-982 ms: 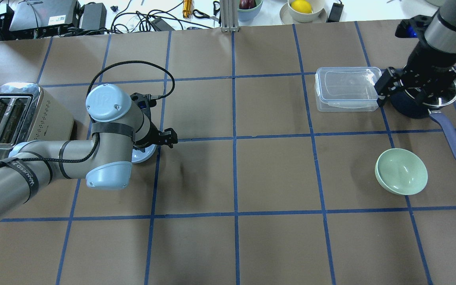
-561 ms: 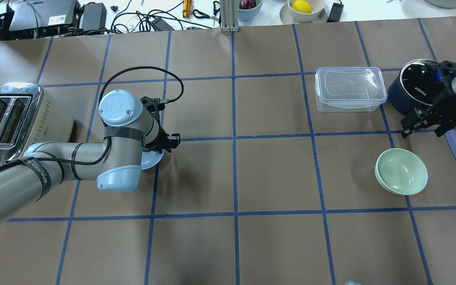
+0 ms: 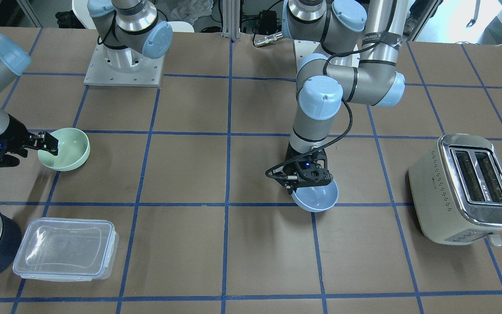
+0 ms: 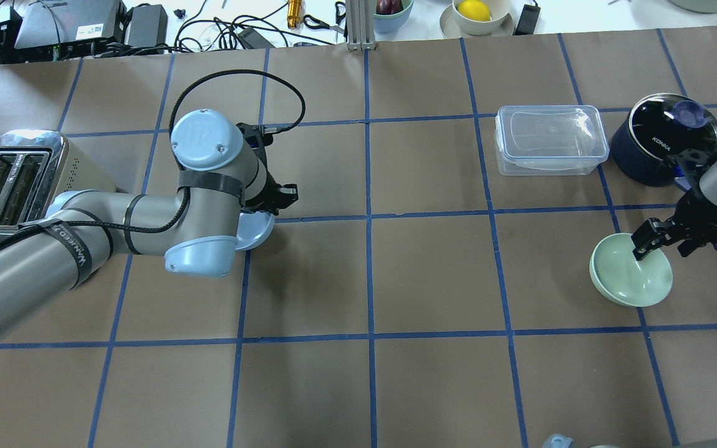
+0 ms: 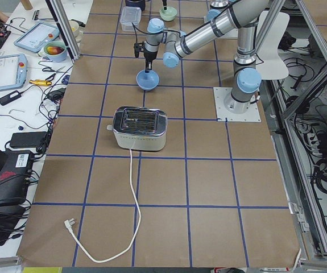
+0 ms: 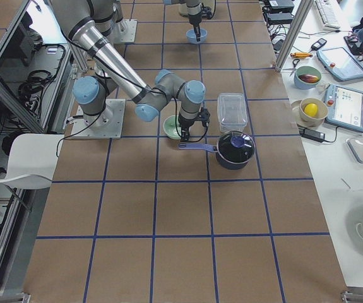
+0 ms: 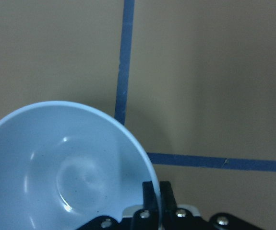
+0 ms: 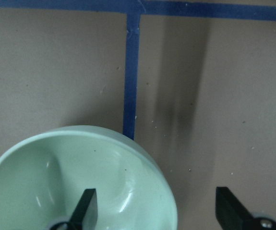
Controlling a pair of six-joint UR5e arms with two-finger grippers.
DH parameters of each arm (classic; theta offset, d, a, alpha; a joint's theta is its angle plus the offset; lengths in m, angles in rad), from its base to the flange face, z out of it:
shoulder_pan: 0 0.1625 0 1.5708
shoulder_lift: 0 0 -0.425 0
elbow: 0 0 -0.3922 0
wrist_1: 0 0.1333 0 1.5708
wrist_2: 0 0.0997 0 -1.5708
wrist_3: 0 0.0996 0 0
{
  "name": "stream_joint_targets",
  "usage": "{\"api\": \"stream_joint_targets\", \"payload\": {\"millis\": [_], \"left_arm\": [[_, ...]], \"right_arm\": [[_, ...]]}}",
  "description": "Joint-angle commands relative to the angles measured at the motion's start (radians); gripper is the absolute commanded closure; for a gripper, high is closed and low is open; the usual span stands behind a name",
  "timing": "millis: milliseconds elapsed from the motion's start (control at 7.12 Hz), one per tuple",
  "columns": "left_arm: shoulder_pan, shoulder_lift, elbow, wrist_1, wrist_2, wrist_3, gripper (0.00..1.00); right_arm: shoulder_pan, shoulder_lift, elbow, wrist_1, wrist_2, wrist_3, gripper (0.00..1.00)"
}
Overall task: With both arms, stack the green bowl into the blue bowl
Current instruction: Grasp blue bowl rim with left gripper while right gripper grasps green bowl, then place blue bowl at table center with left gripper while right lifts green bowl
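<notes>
The blue bowl (image 4: 257, 228) hangs from my left gripper (image 4: 276, 202), which is shut on its rim. It shows tilted in the front view (image 3: 317, 198) and close up in the left wrist view (image 7: 66, 177). The green bowl (image 4: 623, 280) sits on the table at the right. My right gripper (image 4: 666, 244) is open and straddles its right rim, with one finger (image 8: 85, 206) inside the bowl (image 8: 80, 163) and the other outside. In the front view the green bowl (image 3: 71, 149) is at the left, with the right gripper (image 3: 26, 150) at its edge.
A toaster (image 4: 16, 186) stands at the far left beside the left arm. A clear lidded container (image 4: 548, 140) and a navy saucepan (image 4: 660, 143) stand just beyond the green bowl. Cables and bowls of fruit lie past the table's far edge.
The left arm has moved to the right and a little farther out. The right arm has swung from above the saucepan down to the green bowl's rim.
</notes>
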Motion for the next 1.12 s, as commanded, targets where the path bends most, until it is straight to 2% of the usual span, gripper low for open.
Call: {"api": "stream_joint_targets", "payload": {"millis": [0, 140, 281, 421, 561, 702, 842, 982], "left_arm": [[-0.238, -0.034, 0.129, -0.070, 0.000, -0.306, 1.00], [-0.302, -0.057, 0.158, -0.091, -0.005, -0.412, 1.00], [-0.324, -0.079, 0.163, -0.091, 0.000, -0.433, 1.00], [-0.325, -0.103, 0.164, -0.085, 0.001, -0.421, 1.00], [-0.325, -0.121, 0.189, -0.072, 0.001, -0.419, 0.92], [-0.323, -0.131, 0.209, -0.071, 0.001, -0.419, 0.01], [-0.299, -0.114, 0.238, -0.073, 0.003, -0.328, 0.00], [-0.229, -0.078, 0.275, -0.123, 0.004, -0.194, 0.00]], "right_arm": [[-0.001, 0.009, 0.002, -0.002, -0.027, -0.058, 0.64], [-0.001, 0.009, 0.002, 0.001, -0.025, -0.053, 0.90], [-0.001, 0.009, 0.002, 0.004, -0.025, -0.053, 1.00], [-0.001, 0.008, 0.002, 0.004, -0.025, -0.052, 1.00], [-0.001, 0.008, 0.002, 0.004, -0.025, -0.052, 1.00], [-0.001, 0.008, 0.000, 0.001, -0.022, -0.045, 1.00], [0.005, -0.004, -0.010, 0.001, -0.004, -0.023, 1.00], [0.031, -0.020, -0.053, 0.028, 0.066, 0.031, 1.00]]}}
